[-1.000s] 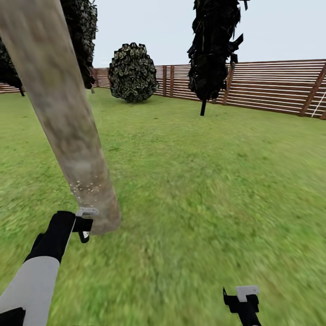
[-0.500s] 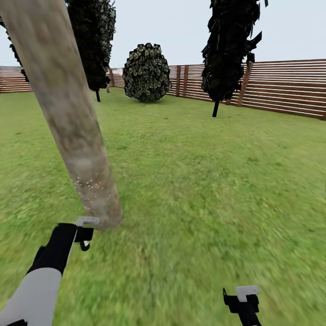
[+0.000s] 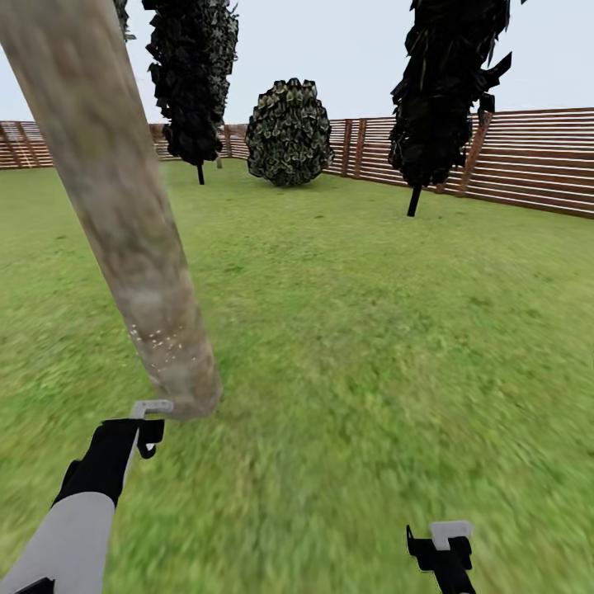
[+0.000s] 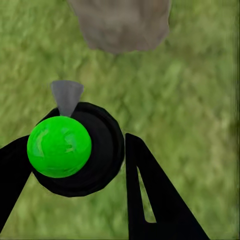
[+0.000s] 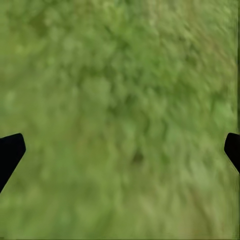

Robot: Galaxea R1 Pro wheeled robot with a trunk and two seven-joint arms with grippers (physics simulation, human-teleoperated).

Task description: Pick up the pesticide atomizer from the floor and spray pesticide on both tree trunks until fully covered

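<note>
The pesticide atomizer (image 4: 75, 150) sits clamped between the left gripper's (image 3: 147, 429) fingers, its pale nozzle aimed at the foot of the tree trunk (image 3: 124, 214), just beside it; pale specks dot the bark low down. The right gripper (image 3: 441, 549) hangs with fingers spread wide over bare grass (image 3: 371, 346). Lawn lies open rightward to the slatted fence (image 3: 536, 165). Two dark thin-stemmed trees and one rounded shrub (image 3: 287, 132) stand far back, probably near the fence.
</note>
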